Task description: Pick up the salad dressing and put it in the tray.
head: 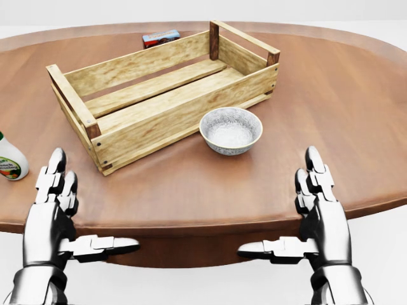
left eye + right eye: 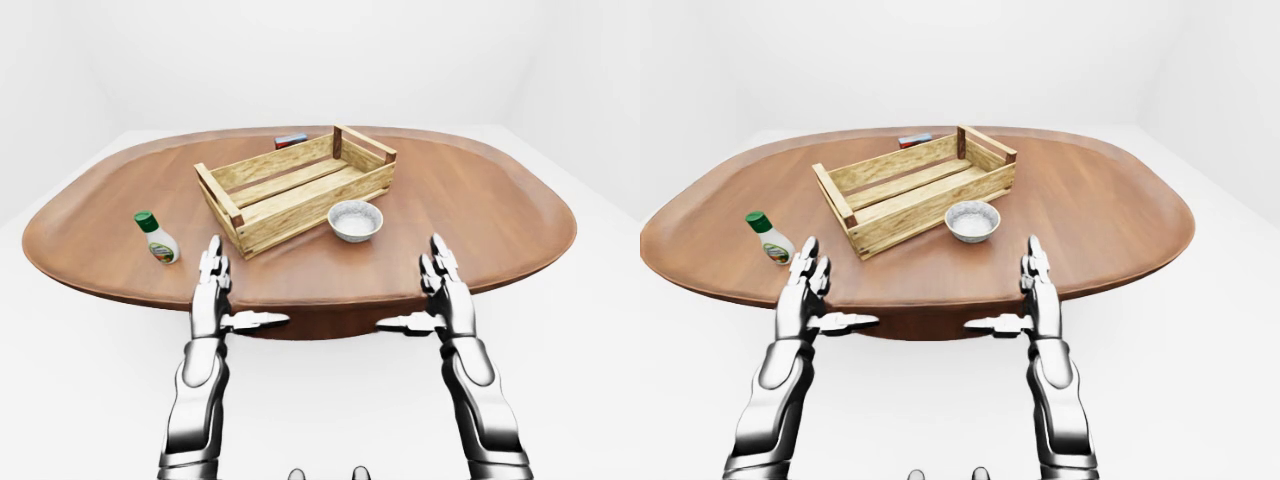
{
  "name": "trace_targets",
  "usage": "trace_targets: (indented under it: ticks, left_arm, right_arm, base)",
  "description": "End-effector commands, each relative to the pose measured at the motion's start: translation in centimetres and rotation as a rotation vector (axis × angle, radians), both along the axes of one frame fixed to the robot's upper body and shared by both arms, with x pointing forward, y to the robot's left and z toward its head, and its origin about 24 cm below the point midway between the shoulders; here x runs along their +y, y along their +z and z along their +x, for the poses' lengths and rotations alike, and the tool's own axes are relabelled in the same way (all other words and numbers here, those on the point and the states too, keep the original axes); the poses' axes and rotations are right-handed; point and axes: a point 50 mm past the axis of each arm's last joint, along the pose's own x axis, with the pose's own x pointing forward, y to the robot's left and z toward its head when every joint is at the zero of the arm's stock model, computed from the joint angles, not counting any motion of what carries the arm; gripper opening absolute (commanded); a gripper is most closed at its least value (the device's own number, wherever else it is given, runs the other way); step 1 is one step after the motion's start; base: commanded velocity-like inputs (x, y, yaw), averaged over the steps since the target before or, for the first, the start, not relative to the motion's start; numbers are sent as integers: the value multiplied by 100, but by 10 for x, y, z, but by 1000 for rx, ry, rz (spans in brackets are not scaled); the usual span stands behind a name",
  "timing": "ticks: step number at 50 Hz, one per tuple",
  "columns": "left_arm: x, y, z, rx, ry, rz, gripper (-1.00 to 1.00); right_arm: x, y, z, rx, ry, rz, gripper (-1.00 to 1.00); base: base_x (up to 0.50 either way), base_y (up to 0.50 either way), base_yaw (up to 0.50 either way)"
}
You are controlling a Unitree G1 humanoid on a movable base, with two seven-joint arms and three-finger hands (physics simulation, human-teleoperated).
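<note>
The salad dressing [image 2: 157, 239], a small white bottle with a green cap, stands on the oval wooden table [image 2: 480, 210] at its left side. The tray [image 2: 295, 187], a slatted wooden crate, lies empty near the table's middle. My left hand [image 2: 225, 295] hangs open at the table's near edge, right of the bottle and apart from it. My right hand [image 2: 430, 298] is open too, at the near edge on the right. In the head view the bottle [image 1: 9, 164] shows only partly at the left border.
A grey-white bowl [image 2: 355, 220] sits in front of the crate's long near side, toward its right end. A small red and blue box [image 2: 290, 140] lies beyond the crate at the table's far side. White floor and walls surround the table.
</note>
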Motion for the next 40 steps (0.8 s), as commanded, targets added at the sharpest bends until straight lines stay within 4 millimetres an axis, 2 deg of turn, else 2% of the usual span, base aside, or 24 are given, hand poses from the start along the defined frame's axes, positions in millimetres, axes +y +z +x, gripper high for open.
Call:
trace_targets:
  ticks: [1, 4, 5, 6, 7, 10, 11, 12, 17, 19, 22, 24, 25, 28, 40]
  left_arm:
    - [74, 94, -16, -373, 220, 98, 100]
    - [95, 113, -23, -441, 274, 119, 100]
    - [108, 126, -31, -489, 317, 133, 100]
    - [109, 126, -32, -492, 320, 133, 100]
    - [121, 136, -38, -522, 353, 152, 100]
    - [136, 148, -48, -559, 392, 181, 100]
    - [136, 149, -48, -560, 393, 182, 100]
    - [145, 155, -54, -585, 423, 184, 100]
    - [170, 172, -75, -637, 509, 209, 100]
    - [177, 173, -78, -633, 521, 204, 100]
    - [182, 173, -80, -627, 537, 206, 100]
    - [184, 174, -81, -626, 544, 204, 100]
    - [188, 174, -83, -627, 554, 200, 100]
    - [191, 174, -84, -622, 567, 196, 100]
    - [193, 168, -82, -601, 559, 167, 100]
  right_arm:
    - [-52, 119, -52, -526, -143, -48, 100]
    - [-73, 170, -95, -810, -222, -73, 100]
    - [-81, 193, -122, -933, -273, -158, 100]
    - [-81, 195, -124, -949, -276, -167, 100]
    - [-89, 208, -144, -1018, -316, -227, 100]
    - [-101, 222, -170, -1083, -374, -296, 100]
    - [-101, 223, -171, -1086, -375, -292, 100]
    - [-107, 229, -186, -1133, -395, -306, 100]
    - [-124, 252, -234, -1212, -486, -337, 100]
    - [-130, 253, -236, -1179, -502, -313, 100]
    - [-132, 251, -234, -1133, -543, -377, 100]
    - [-128, 247, -225, -1094, -539, -440, 100]
    - [-121, 245, -213, -1051, -528, -515, 100]
    - [-108, 242, -203, -1036, -492, -652, 100]
    - [-102, 233, -185, -946, -488, -793, 100]
  base:
    - [0, 0, 0]
    - [0, 0, 0]
    - [0, 0, 0]
    - [0, 0, 0]
    - [0, 0, 0]
    - [0, 0, 0]
    - [0, 0, 0]
    - [0, 0, 0]
    - [0, 0, 0]
    - [0, 0, 0]
    - [0, 0, 0]
    - [0, 0, 0]
    - [8, 50, 0]
    - [8, 50, 0]
    - [8, 50, 0]
